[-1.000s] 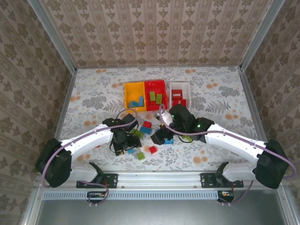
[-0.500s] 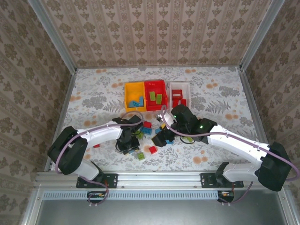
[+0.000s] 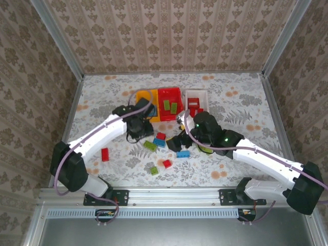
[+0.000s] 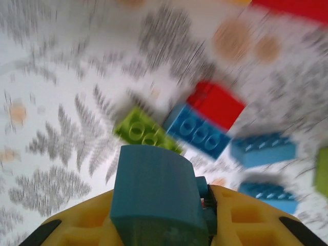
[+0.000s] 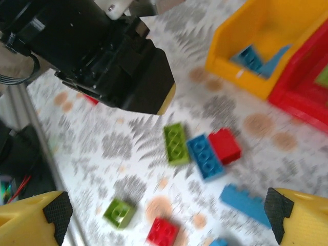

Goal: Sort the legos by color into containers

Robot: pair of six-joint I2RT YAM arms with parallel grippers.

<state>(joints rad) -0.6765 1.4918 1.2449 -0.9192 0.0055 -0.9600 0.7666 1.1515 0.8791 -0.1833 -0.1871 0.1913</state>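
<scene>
Left wrist view: your left tool point(image 3: 136, 132) grips a blue lego point(image 4: 156, 192), apparently just beside the orange-yellow container point(image 3: 147, 91). Your right tool point(image 5: 167, 210) gapes wide, empty, over loose legos point(image 5: 205, 156) on the table point(image 3: 102, 102).

**No readable text**

No writing, label, brand, number or sign can be read in any view. The studs on the legos point(image 4: 197, 130) are too blurred or too small to show any lettering
</scene>
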